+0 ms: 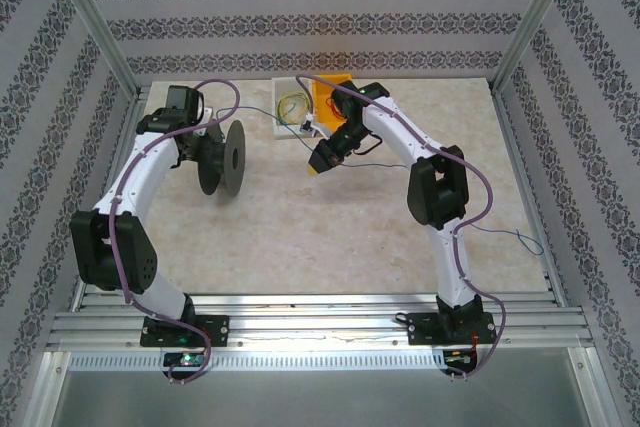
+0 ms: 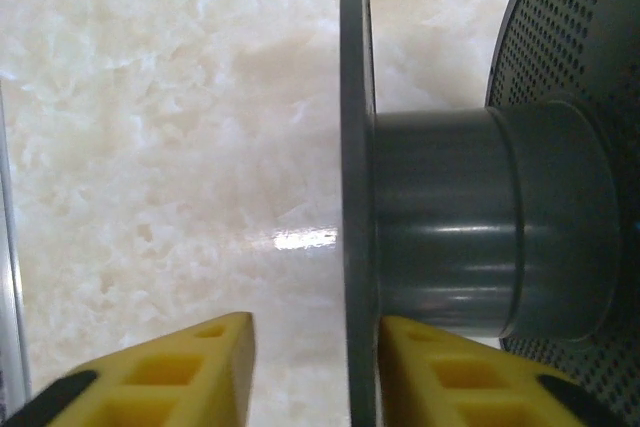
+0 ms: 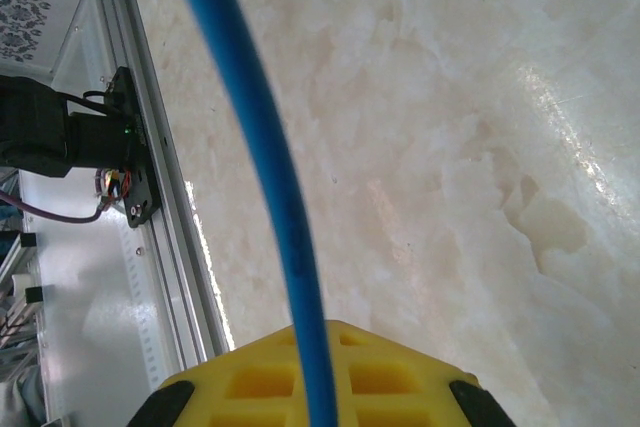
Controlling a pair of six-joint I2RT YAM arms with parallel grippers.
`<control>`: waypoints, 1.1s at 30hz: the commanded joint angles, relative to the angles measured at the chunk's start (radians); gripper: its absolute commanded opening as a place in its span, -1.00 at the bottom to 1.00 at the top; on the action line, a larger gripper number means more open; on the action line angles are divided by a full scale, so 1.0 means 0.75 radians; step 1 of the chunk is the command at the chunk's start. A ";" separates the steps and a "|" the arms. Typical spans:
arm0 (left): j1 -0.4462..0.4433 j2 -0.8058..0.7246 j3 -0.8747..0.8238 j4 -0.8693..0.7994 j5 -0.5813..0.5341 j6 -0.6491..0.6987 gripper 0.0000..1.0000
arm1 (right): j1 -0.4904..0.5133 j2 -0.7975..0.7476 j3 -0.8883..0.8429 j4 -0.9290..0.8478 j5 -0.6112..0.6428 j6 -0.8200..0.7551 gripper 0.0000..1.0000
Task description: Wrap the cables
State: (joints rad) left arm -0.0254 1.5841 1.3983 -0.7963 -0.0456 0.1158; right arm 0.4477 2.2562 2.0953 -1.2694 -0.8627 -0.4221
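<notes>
Yellow fingers [image 3: 250, 387] of the right gripper [image 3: 320, 342] were clamped shut on the dark-blue cable [image 3: 262, 147], which ran up toward the black spool [image 1: 222, 157] and trailed across the table [image 1: 300, 237] on the right. Left gripper [image 2: 312, 325] stood parted astride the spool's flange, not pinching it. We judged that tension on the cable could tip or roll the spool, or the thin wire could slip free.

Probably a lab robot cell; aluminium frame [image 1: 300, 312], patterned wall panels [image 1: 320, 17], marble-look tabletop [image 1: 300, 237].
</notes>
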 commanded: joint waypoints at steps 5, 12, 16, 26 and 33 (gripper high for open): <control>0.062 -0.078 0.012 -0.065 0.069 0.054 0.15 | 0.033 0.075 0.097 -0.021 -0.048 0.007 -1.00; 0.154 -0.151 0.071 -0.118 0.101 0.067 0.35 | 0.056 0.099 0.137 -0.064 -0.049 -0.008 -1.00; 0.202 -0.179 0.066 -0.120 0.114 0.050 0.36 | 0.062 0.093 0.109 -0.076 -0.044 -0.021 -1.00; 0.220 -0.184 0.011 -0.079 0.188 0.014 0.35 | 0.110 0.138 0.101 -0.052 -0.065 0.004 -1.00; 0.225 -0.221 -0.069 -0.023 0.241 0.005 0.36 | 0.146 0.269 0.263 -0.060 -0.149 0.050 -1.00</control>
State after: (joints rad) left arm 0.1329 1.4536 1.3674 -0.8371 0.1047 0.1375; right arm 0.5419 2.4161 2.2391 -1.2995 -0.9192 -0.4057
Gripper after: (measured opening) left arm 0.679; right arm 0.074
